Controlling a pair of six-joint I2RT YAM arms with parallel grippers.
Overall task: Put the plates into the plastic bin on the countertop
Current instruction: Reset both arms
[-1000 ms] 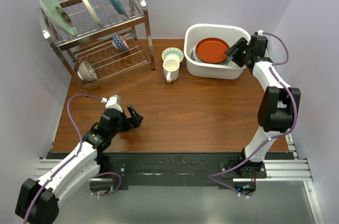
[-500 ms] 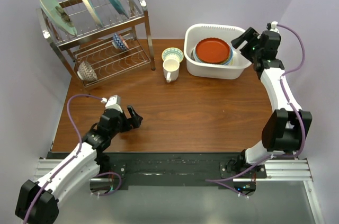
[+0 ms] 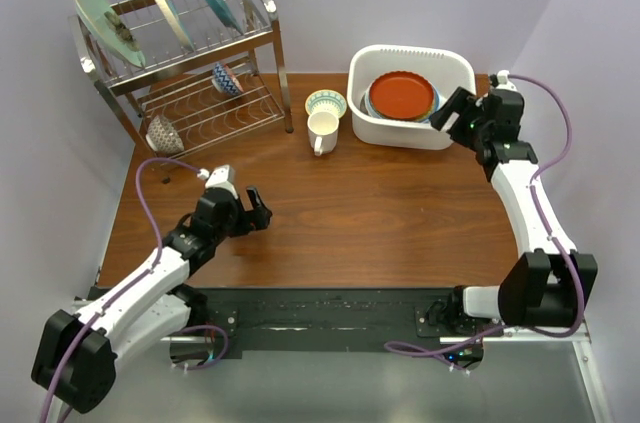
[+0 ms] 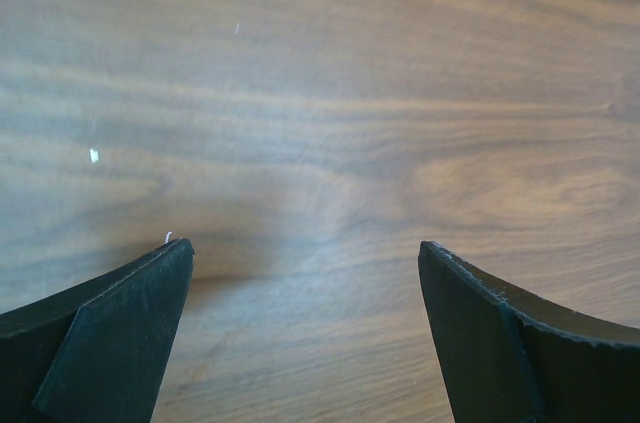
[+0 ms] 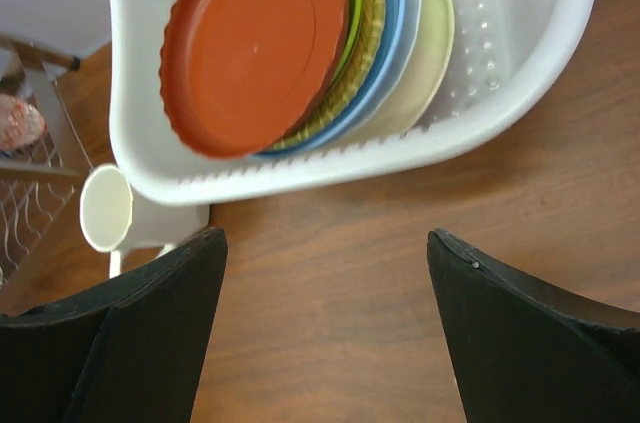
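The white plastic bin (image 3: pixel 410 133) stands at the back right of the countertop (image 3: pixel 380 213). Inside it lies a stack of plates with a red-orange plate (image 3: pixel 401 94) on top. In the right wrist view the red-orange plate (image 5: pixel 255 43) covers green, yellow woven, blue-rimmed and pale plates inside the bin's rim (image 5: pixel 330 168). My right gripper (image 3: pixel 460 113) hangs open and empty just outside the bin's right front corner; its jaws (image 5: pixel 328 243) stand wide over bare wood. My left gripper (image 3: pixel 256 211) is open and empty low over the countertop (image 4: pixel 320 93) at the front left.
A metal dish rack (image 3: pixel 200 73) stands at the back left with three plates on edge on top and small bowls below. A white mug (image 3: pixel 322 130) and a small patterned bowl (image 3: pixel 326 102) sit just left of the bin. Walls close in on both sides.
My right gripper opened wider and drew back out of the bin to its right front corner. The left gripper hardly moved.
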